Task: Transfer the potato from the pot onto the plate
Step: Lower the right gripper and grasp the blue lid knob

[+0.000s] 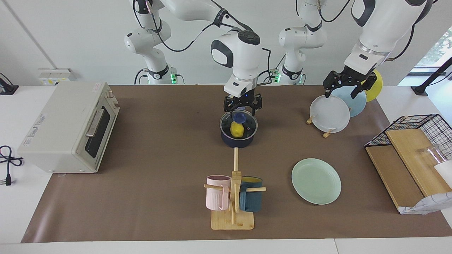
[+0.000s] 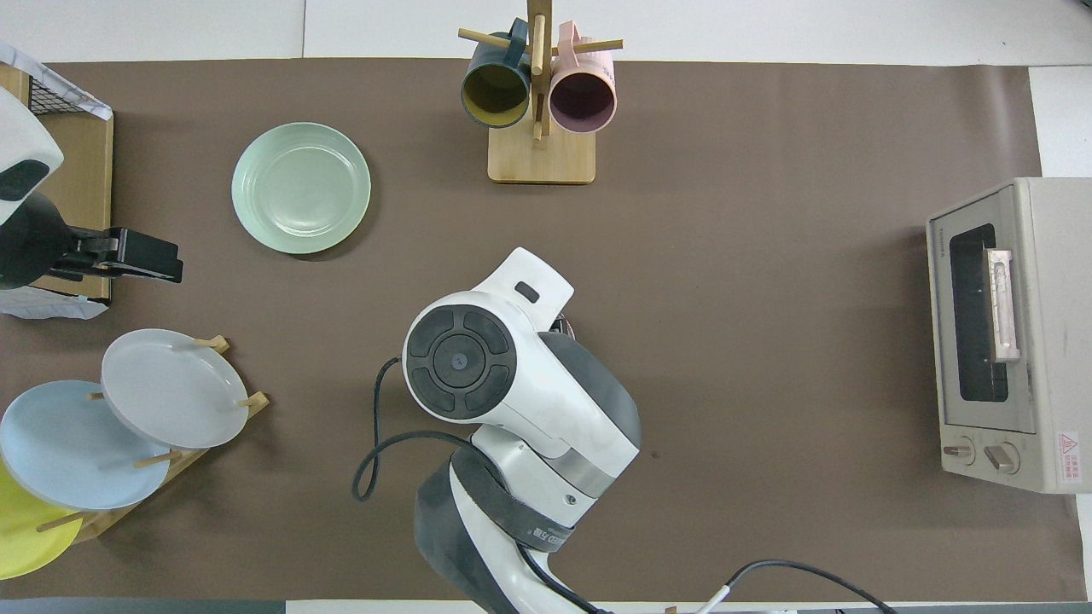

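On the toaster oven [image 1: 69,128], toward the right arm's end of the table, there is small print on the top panel and a red warning triangle beside the knobs, but none of it can be read. The brown mat [image 1: 159,155] covers most of a white table [image 1: 14,211], with a plain white wall past the robots and a window at the left arm's end.

The right gripper [image 1: 243,106] hangs directly over the pot [image 1: 238,133], its fingers spread apart with nothing between them. The potato [image 1: 237,129] lies inside the pot, below the fingertips and apart from them. In the overhead view the right arm hides the pot and potato completely.

The plate [image 1: 316,181] lies bare on the mat, farther from the robots than the pot and toward the left arm's end. The mug rack [image 1: 233,208] stands farther out than the pot, holding a pink mug [image 1: 217,192] and a dark blue mug [image 1: 251,198].

The left gripper [image 1: 348,83] waits over the plate rack [image 1: 332,113], which holds white, light-blue and yellow plates; its fingers are apart. A wire basket [image 1: 420,123] with wooden boards is cut off by the frame edge.
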`<action>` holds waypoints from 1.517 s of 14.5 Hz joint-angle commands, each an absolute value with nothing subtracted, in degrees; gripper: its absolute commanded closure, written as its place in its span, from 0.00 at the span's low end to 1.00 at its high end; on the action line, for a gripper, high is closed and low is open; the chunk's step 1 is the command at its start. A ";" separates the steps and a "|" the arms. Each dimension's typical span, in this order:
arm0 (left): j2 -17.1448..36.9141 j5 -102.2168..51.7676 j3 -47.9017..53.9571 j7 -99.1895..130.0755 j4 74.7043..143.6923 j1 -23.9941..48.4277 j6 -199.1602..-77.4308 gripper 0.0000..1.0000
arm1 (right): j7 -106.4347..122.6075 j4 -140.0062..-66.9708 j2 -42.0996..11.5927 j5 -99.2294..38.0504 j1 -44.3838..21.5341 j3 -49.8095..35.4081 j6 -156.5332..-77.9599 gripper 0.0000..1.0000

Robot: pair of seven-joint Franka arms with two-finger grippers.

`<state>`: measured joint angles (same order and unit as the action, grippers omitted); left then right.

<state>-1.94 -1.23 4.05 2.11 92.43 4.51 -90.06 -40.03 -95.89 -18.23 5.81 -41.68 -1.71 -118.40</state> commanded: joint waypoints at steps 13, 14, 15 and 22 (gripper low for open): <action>-3.25 -0.88 3.69 2.81 93.96 5.36 -91.05 0.00 | -35.86 -101.69 -16.52 6.42 -41.84 -1.76 -122.52 0.05; -3.25 -0.88 3.69 2.81 94.04 5.36 -91.05 0.00 | -35.86 -101.69 -16.52 6.50 -41.84 -1.76 -122.52 0.08; -3.25 -0.88 3.69 2.81 94.04 5.36 -91.05 0.00 | -35.77 -101.60 -16.61 6.50 -41.75 -1.76 -122.52 0.09; -3.25 -0.88 3.69 2.81 93.96 5.45 -91.05 0.00 | -35.95 -101.16 -16.87 6.42 -41.84 -1.76 -123.05 0.23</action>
